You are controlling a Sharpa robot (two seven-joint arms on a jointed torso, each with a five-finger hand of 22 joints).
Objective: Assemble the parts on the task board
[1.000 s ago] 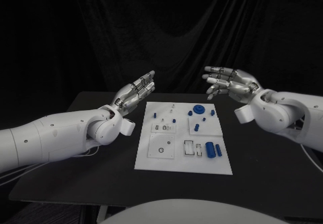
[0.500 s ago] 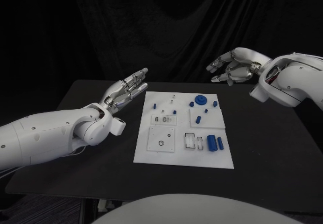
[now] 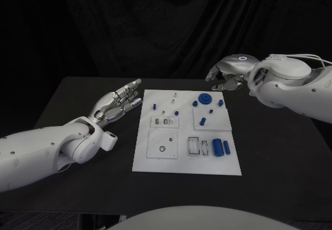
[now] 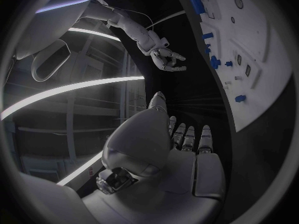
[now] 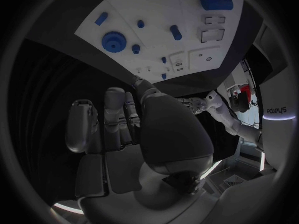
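Observation:
The white task board lies in the middle of the black table. On it are blue parts: a round toothed piece near the far edge, two cylinders at the near right, and several small pegs. My left hand hovers beside the board's far left corner, fingers stretched out and holding nothing. My right hand hangs above the far right corner with loosely curved fingers, holding nothing. The right wrist view looks down on the board and the round piece. The left wrist view shows the board and my right hand.
Bare black tabletop surrounds the board on all sides. A dark curtain closes off the back. My right forearm reaches over the table's far right part.
The head camera has shifted. My left hand has dropped lower beside the board's far left corner. My right arm has lowered and swung round, and its hand now sits nearer the board's far edge.

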